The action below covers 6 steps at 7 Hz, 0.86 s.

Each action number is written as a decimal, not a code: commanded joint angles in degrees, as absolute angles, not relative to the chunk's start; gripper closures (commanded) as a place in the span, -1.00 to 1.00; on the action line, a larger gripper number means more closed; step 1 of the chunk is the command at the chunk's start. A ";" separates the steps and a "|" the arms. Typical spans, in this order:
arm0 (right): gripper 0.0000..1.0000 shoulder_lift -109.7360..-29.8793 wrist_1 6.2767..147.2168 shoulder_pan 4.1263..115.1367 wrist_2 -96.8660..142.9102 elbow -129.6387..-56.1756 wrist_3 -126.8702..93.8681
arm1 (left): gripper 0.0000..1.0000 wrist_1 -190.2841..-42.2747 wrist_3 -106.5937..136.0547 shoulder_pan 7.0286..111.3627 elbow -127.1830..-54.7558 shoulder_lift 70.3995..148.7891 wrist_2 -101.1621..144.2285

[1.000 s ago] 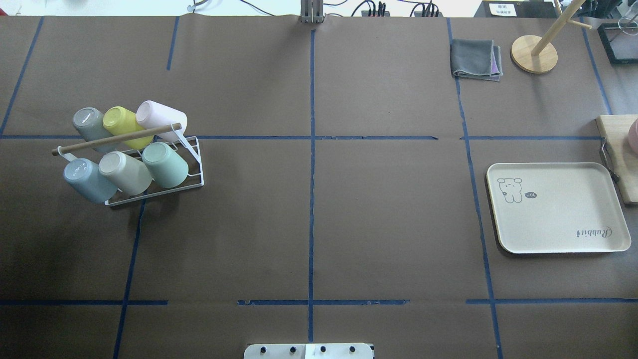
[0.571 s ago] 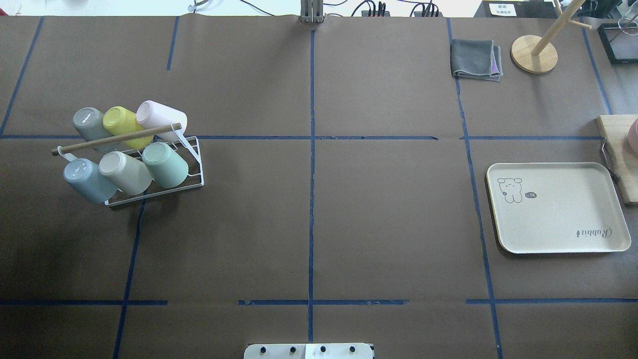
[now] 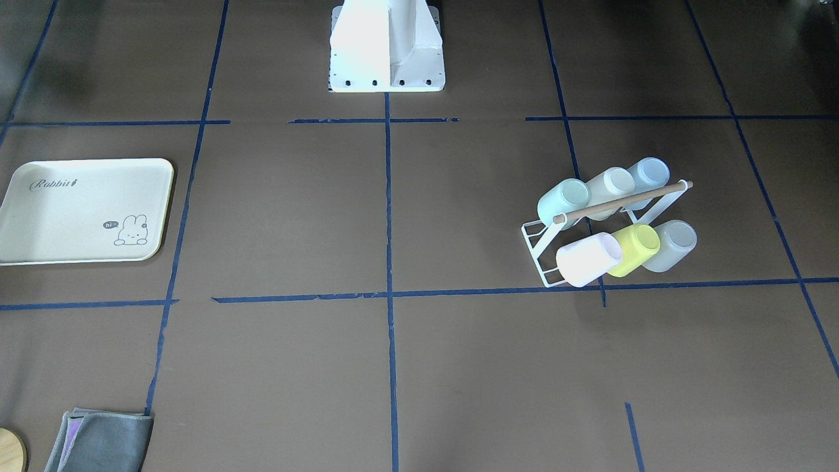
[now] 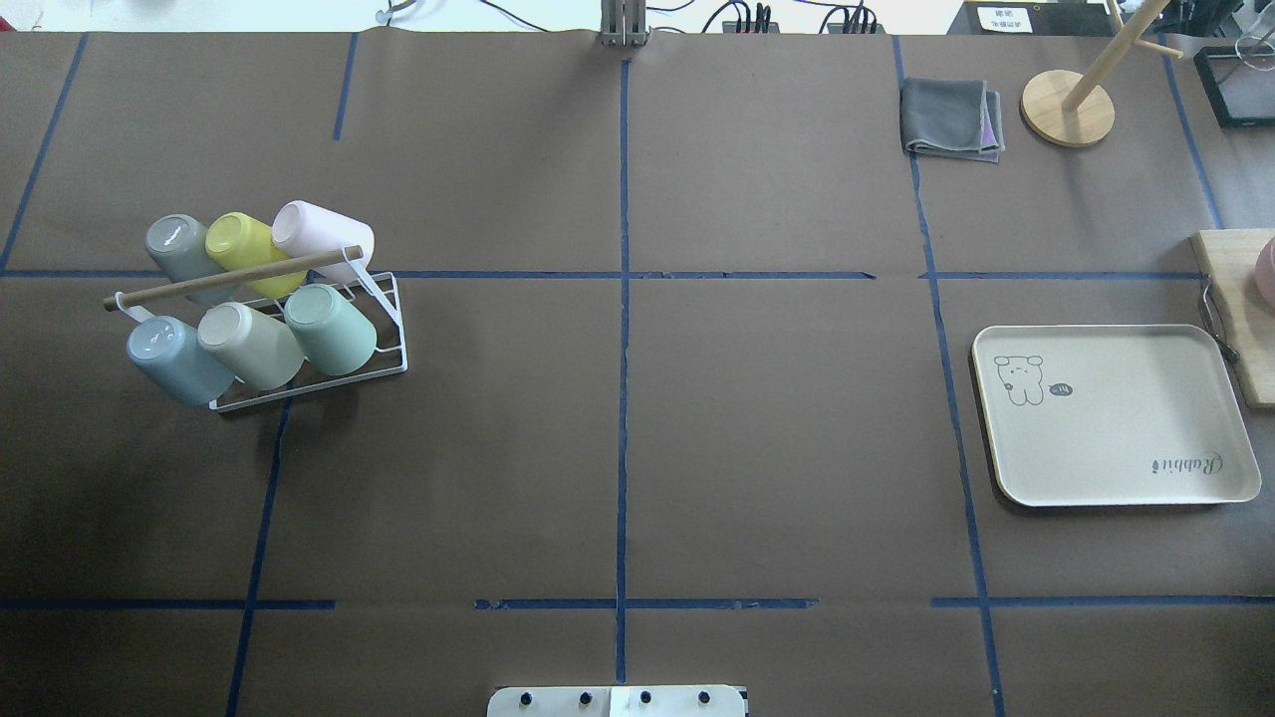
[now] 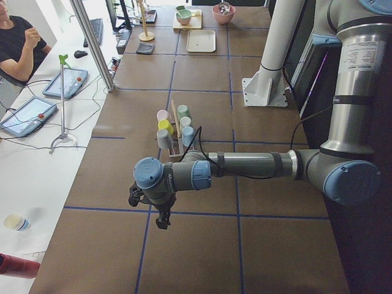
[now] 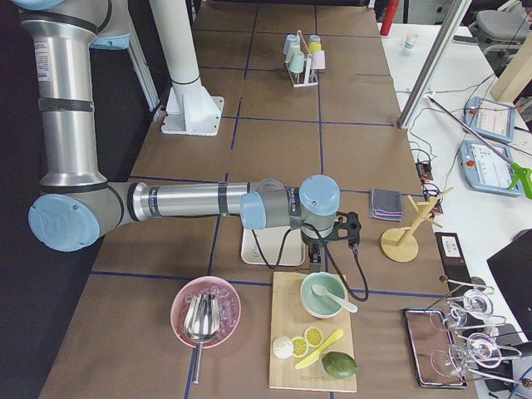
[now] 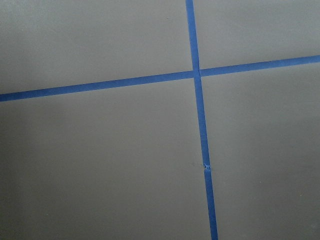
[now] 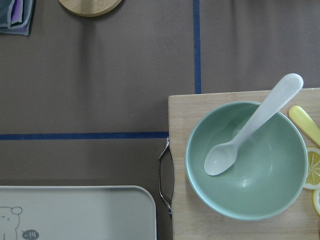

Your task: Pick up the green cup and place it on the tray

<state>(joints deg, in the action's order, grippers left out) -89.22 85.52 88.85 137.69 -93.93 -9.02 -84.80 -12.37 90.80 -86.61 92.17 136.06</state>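
On rack (image 4: 234, 278), green cup (image 4: 332, 331), seemingly well apart from left jaws

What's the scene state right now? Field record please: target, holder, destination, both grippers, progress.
target: green cup, tilted on the rack, in the row nearer the robot, at the end toward the table centre
holder: rack, white wire with a wooden bar, six cups, on the robot's left
destination: tray, on the robot's right, no cup on it
left_arm: left gripper above bare table, apart from the rack; open or shut cannot be told
right_arm: right gripper above the cutting board beside the green bowl; cannot be told
progress: cup not yet grasped
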 commanded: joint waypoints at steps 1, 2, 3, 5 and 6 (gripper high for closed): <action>-1.00 -91.47 84.12 87.55 137.46 -97.18 -12.98 | -1.00 -84.81 -11.87 90.88 -87.53 92.11 136.05; -1.00 -96.54 79.41 84.93 136.76 -101.99 -19.79 | -1.00 -84.73 -11.69 90.88 -88.50 92.11 136.05; -1.00 -100.85 71.10 80.90 135.80 -102.91 -26.91 | -1.00 -84.73 -11.69 90.79 -88.51 92.11 136.05; -1.00 -104.23 57.97 70.54 130.36 -102.14 -41.60 | -1.00 -84.73 -11.69 90.79 -88.59 92.20 136.05; -1.00 -104.24 56.96 67.62 129.56 -100.39 -43.14 | -1.00 -84.73 -11.69 90.79 -88.59 92.28 136.05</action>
<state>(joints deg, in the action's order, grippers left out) -103.47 60.30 72.00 131.16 -101.83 -39.13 -84.75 -11.69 90.80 -88.56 92.21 136.05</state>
